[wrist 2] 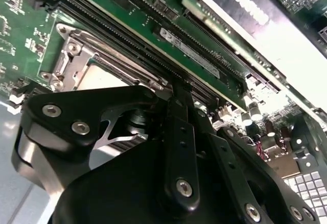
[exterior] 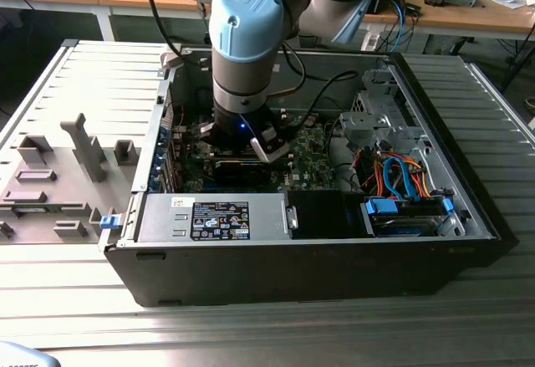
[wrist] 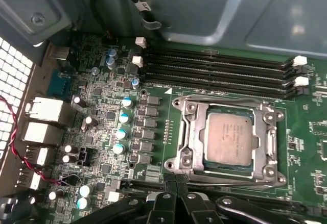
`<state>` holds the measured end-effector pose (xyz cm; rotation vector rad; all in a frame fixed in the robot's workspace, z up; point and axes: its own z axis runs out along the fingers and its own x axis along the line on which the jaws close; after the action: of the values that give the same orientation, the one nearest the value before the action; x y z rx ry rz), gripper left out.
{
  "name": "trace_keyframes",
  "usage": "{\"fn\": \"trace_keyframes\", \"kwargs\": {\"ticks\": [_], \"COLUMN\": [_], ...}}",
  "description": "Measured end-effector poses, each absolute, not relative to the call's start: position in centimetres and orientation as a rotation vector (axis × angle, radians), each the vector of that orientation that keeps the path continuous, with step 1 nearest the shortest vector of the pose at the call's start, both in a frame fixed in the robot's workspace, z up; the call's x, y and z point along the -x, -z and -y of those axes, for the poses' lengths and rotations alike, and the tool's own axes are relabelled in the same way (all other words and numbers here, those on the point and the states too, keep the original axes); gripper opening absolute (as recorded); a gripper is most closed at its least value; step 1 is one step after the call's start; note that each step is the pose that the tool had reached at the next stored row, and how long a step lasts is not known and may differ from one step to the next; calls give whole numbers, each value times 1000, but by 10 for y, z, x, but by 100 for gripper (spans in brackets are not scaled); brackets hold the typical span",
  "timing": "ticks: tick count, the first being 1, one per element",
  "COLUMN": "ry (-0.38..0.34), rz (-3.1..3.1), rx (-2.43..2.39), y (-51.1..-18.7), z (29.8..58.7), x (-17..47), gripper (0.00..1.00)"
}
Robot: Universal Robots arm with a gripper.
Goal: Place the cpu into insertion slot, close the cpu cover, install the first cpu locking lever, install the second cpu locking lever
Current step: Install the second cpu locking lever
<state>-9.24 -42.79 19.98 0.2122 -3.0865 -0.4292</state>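
Silvery cpu cover [wrist: 231, 136] lies closed around the cpu [wrist: 229, 139]; hand [wrist: 176, 196] pinched together beside its edge.

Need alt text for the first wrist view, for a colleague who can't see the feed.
A silvery-grey cpu sits in the insertion slot of a green motherboard, with the metal cpu cover framing it. The black gripper sits close beside the socket, and four long black memory slots run behind it.

Pincer [wrist 2: 176, 94] body perhaps hides half the cpu [wrist 2: 99, 78].
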Motion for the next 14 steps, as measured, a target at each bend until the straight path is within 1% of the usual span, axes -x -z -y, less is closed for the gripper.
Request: {"fn": "trace_keyframes", "kwargs": {"ticks": [6,11,14], "ry": [431,423,403], "rz": [3083,3081,3082], "rx": [-237,-254,-262], "y": [-198,-198,-199], "z": [417,417,417], "x": [93,94,94], "gripper": [11,11,11]}}
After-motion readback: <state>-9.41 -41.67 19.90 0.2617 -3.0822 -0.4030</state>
